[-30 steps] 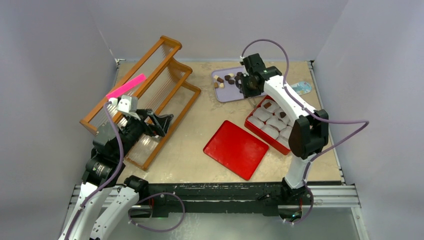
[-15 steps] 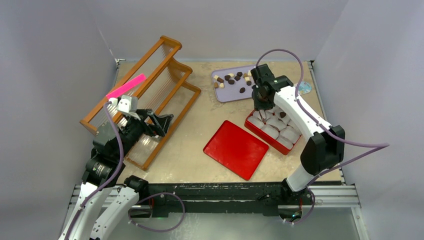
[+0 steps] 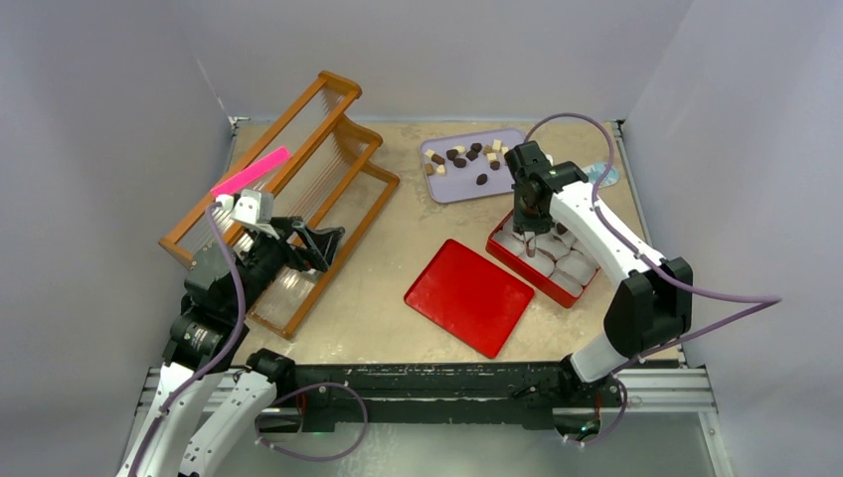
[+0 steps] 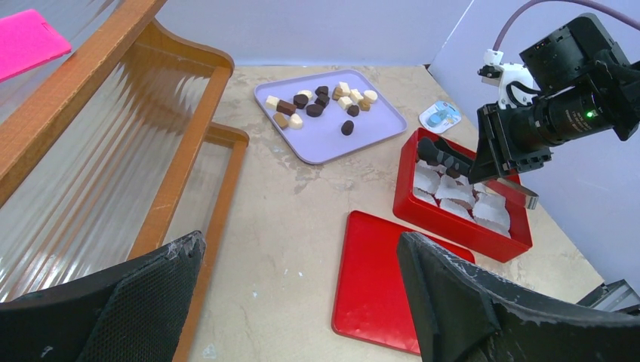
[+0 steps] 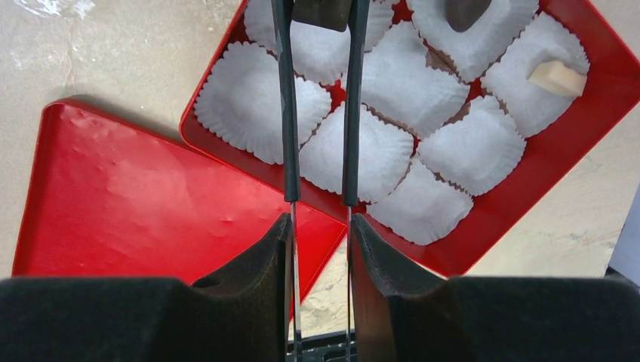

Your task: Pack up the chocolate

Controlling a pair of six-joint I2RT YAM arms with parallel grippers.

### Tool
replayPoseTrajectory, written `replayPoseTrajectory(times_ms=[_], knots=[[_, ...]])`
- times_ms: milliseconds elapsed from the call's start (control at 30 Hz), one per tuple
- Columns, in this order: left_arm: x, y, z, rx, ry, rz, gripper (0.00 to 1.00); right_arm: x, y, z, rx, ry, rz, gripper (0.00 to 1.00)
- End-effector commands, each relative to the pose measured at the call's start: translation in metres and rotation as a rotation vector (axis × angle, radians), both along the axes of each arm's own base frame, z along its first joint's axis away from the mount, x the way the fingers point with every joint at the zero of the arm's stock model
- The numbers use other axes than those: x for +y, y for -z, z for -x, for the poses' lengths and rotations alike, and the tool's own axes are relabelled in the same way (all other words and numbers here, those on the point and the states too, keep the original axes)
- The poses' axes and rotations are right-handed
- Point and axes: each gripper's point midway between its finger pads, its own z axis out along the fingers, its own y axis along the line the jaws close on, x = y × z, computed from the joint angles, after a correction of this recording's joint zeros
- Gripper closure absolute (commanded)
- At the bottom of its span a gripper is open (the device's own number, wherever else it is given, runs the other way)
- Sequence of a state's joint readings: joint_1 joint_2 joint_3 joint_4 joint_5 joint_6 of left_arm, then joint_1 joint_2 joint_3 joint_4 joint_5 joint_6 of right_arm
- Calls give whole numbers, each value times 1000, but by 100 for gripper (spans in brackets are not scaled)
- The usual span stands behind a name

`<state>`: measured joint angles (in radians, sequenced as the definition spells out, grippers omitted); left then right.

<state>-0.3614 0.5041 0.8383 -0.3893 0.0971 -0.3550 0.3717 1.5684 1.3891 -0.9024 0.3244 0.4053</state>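
Several chocolate pieces, dark, mid-brown and cream, lie on a lilac tray. My right gripper is shut on a pair of thin metal tongs. The tongs' black tips pinch a dark brown chocolate just above a white paper cup in the red box. That box holds a dark piece and a cream piece in other cups. In the top view the right gripper hangs over the box's far-left part. My left gripper is open, empty, at the left by the wooden rack.
The flat red lid lies on the table left of the box. A wooden rack with ribbed clear panels fills the left side, a pink card on top. A small blue-and-white item sits at the far right.
The right arm swung from the lilac tray toward me and now stands over the red box, with the tongs and the dark piece. The left arm has not moved.
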Motion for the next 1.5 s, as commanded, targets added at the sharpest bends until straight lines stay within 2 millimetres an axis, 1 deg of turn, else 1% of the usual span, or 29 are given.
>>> replayPoseTrajectory(times_ms=[0,100,300,567,733,900,1233,1367,1467], knots=[[-1,-6,1,-25,7,-2,2,-8,-8,9,-28,52,0,78],[-1,-7,2,-27,6,-2,3,-8,-6,10,-33,56,-5,77],[-1,-6,1,-26,6,-2,2,-3,3,12,-13,59,-26,77],[0,-6,1,-26,5,-2,3,-5,11,10,-10,67,-13,69],[-1,-6,2,-26,7,-2,2,-6,9,8,-11,71,-3,63],[0,-7,1,-27,6,-2,2,-7,3,7,-28,71,-2,60],[-1,-7,2,-28,8,-2,2,-12,-13,10,-49,72,6,61],[0,-8,2,-29,6,-1,3,-10,-31,8,-87,70,-11,62],[-1,-7,2,-28,7,-1,2,-8,-46,1,-144,50,-28,62]])
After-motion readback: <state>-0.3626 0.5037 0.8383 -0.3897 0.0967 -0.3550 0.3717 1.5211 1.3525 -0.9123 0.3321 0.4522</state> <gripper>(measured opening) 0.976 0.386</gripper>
